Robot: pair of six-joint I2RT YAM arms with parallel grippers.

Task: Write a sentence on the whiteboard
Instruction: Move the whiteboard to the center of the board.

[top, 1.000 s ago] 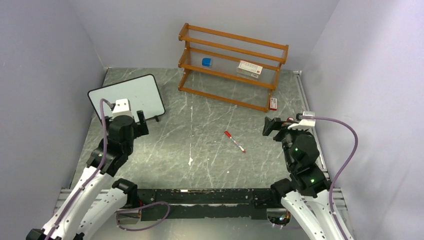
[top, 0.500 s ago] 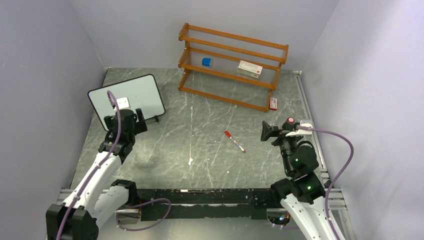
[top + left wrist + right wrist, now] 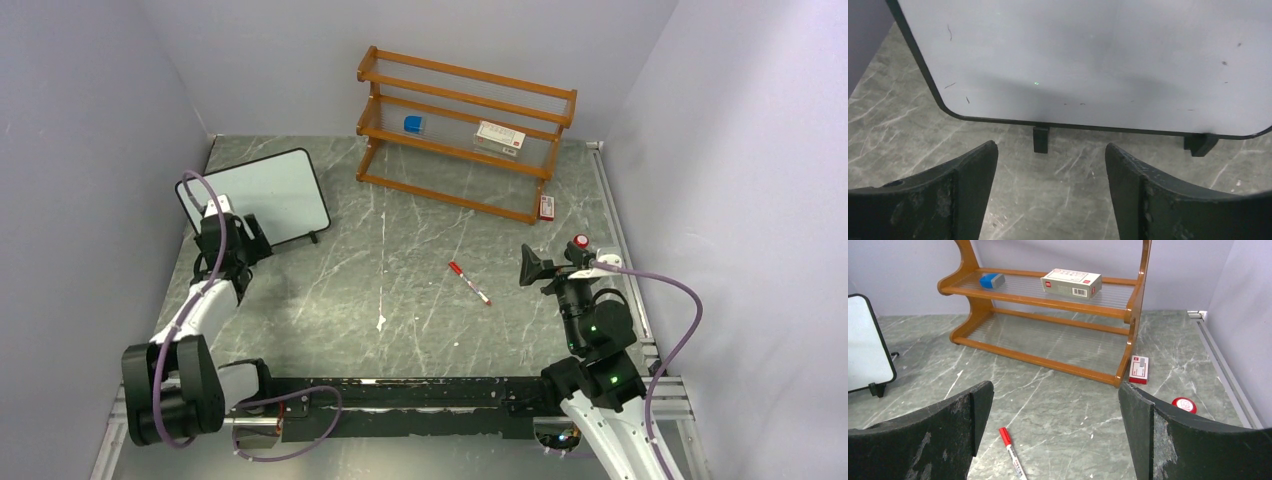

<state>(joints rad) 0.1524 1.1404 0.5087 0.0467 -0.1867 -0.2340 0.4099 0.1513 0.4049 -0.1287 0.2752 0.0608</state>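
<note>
Boards: one whiteboard [image 3: 265, 192] was counted.
Shelving: one wooden shelf [image 3: 1134, 305] with three tiers.
Pens: one marker [image 3: 469, 283].
Blocks: one blue block [image 3: 992, 280].
Boxes: two — a white carton [image 3: 1071, 282] and a small red-and-white box [image 3: 1138, 369].
Discs: one red disc [image 3: 1183, 404].
Grippers: two were present — the left gripper [image 3: 1050, 146] and the right gripper [image 3: 1056, 386].

The whiteboard [image 3: 262, 195] is standing at the frame's left, the shelf [image 3: 462, 131] is sitting upper centre, and a marker [image 3: 469, 283] is lying on the counter [image 3: 400, 320] below the shelf.

Soft, even light, sharp views; a faint shadow crosses the whiteboard [image 3: 1098, 50].
</note>
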